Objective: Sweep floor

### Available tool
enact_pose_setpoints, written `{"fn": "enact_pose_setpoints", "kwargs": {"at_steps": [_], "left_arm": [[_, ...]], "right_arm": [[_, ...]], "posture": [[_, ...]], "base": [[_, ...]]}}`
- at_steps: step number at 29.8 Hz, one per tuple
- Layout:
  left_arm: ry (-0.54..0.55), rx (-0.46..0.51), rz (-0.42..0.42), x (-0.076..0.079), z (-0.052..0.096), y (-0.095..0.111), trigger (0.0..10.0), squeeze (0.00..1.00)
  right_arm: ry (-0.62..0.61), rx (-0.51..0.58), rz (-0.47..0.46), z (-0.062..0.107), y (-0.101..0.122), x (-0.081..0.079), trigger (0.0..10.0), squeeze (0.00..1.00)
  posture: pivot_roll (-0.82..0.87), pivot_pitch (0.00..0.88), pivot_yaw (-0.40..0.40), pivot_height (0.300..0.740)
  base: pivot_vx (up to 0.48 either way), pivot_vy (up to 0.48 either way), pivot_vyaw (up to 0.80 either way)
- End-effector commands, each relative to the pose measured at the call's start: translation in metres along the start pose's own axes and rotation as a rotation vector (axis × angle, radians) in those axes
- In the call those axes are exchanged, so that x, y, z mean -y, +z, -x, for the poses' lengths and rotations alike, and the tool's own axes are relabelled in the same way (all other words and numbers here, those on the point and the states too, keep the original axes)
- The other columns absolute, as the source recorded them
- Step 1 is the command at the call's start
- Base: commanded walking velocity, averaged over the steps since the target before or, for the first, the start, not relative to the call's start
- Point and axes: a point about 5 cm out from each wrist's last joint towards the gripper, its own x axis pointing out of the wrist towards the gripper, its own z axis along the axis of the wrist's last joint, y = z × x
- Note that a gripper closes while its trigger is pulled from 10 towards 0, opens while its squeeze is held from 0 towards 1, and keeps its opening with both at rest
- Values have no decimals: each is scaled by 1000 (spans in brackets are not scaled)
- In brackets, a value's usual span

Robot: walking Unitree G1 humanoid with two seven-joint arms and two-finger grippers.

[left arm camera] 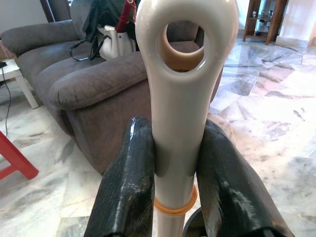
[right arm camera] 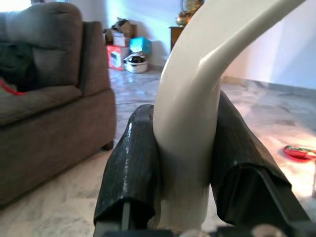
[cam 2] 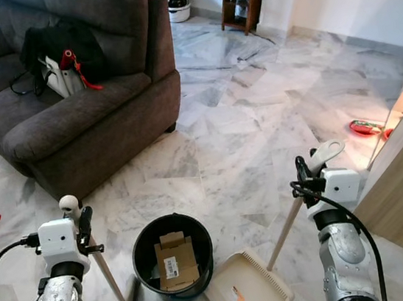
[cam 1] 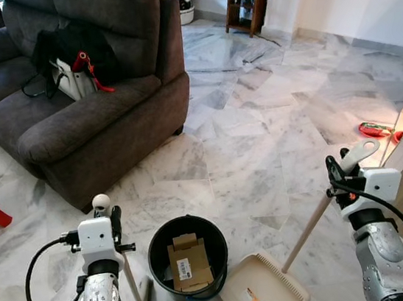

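Right now your left pincer is clamped on the cream plastic handle top of the broom, its two black fingers pressing the shaft from both sides just below the hanging hole; in the head views the pale wooden broom stick runs down from that grip to the white-grey marble floor. Your right pincer is closed around the curved cream handle of the long-handled dustpan, and the wooden shaft slants down to the cream plastic dustpan tray, which lies flat on the floor just beside the round black bucket. You can see folded brown cardboard inside that bucket, which stands between the two tools. The dark grey fabric sofa sits well beyond, at your left, with a black bag on its seat
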Motion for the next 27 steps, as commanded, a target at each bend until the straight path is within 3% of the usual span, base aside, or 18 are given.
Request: {"fn": "enact_pose_setpoints", "kwargs": {"at_steps": [1, 27], "left_arm": [[-6, 36, -20, 2, -1, 9, 10000, 0], [-20, 29, -1, 11, -3, 9, 10000, 0]], "right_arm": [[-2, 49, -16, -4, 10, -2, 10000, 0], [-86, 43, -54, -15, 18, 5, 10000, 0]], "posture": [[3, 0, -34, 740], [-11, 0, -49, 740]], "base": [[0, 0, 0], [0, 0, 0]]}}
